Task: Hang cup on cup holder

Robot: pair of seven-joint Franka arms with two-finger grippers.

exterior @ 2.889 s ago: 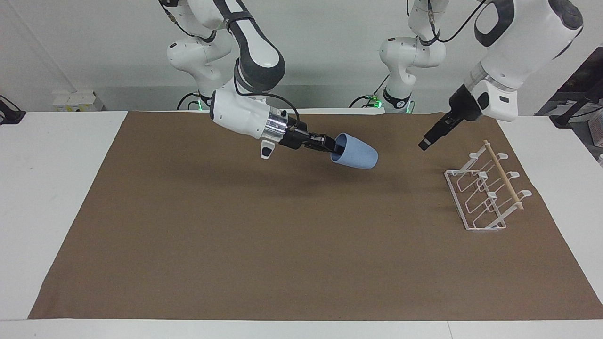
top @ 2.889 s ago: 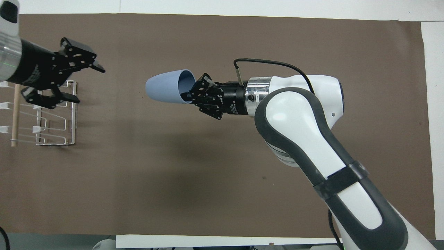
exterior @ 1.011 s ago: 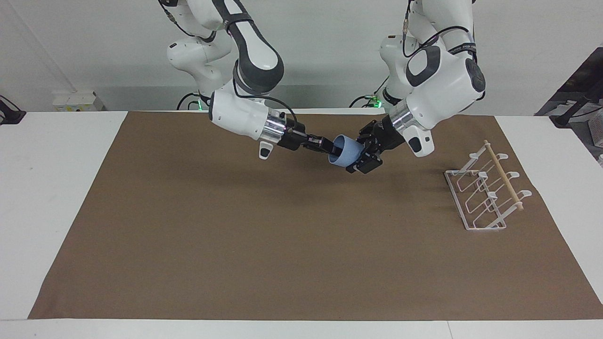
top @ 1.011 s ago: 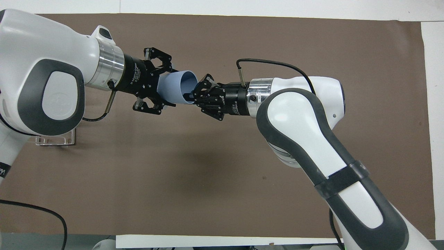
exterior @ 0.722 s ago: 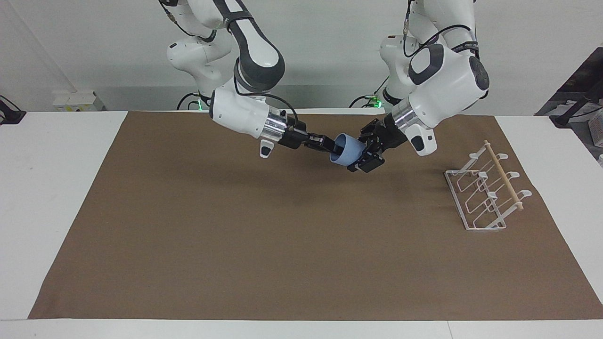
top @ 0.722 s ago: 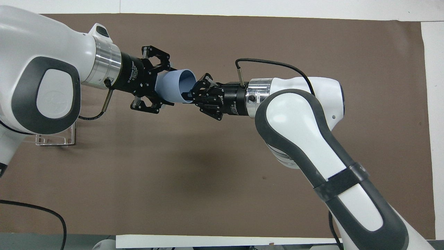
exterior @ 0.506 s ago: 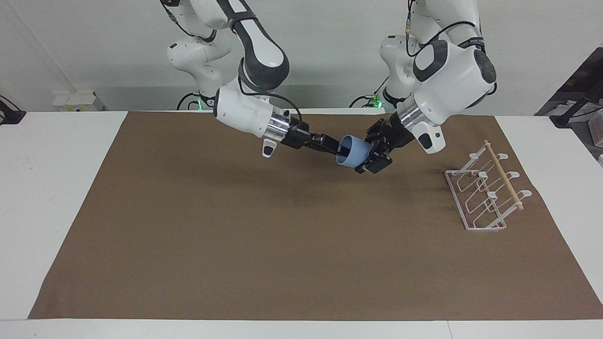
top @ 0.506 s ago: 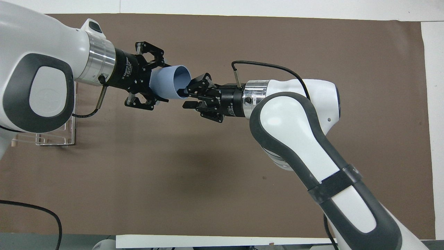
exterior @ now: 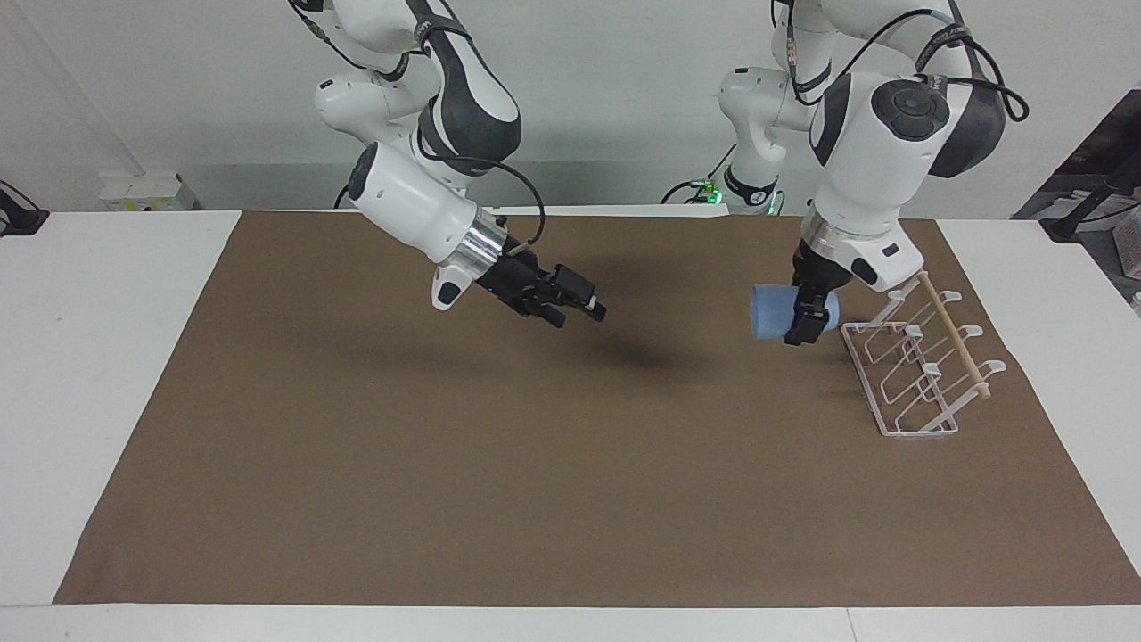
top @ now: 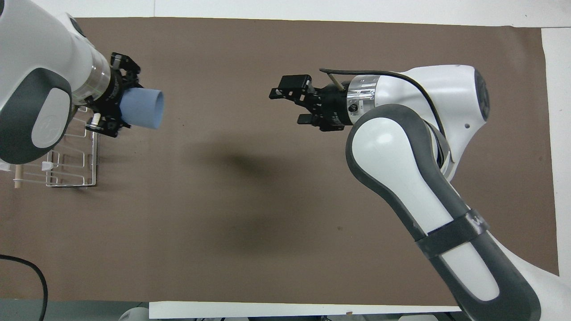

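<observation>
The light-blue cup [exterior: 768,312] lies on its side in the air, held at its base end by my left gripper [exterior: 807,316], which is shut on it. Its rim points toward the right arm's end of the table. It hangs over the mat just beside the white wire cup holder [exterior: 918,370], apart from it. In the overhead view the cup [top: 147,108] and the left gripper [top: 126,103] sit by the cup holder [top: 71,167], which the left arm partly hides. My right gripper [exterior: 578,303] is open and empty over the middle of the mat, also in the overhead view [top: 286,103].
A brown mat [exterior: 535,464] covers most of the white table [exterior: 107,357]. The cup holder stands on the mat at the left arm's end. A black cable [top: 26,267] hangs in the air from the left arm.
The right gripper has let go of the cup, opened and drawn back toward its own end. The left gripper has taken the cup and carried it to beside the cup holder.
</observation>
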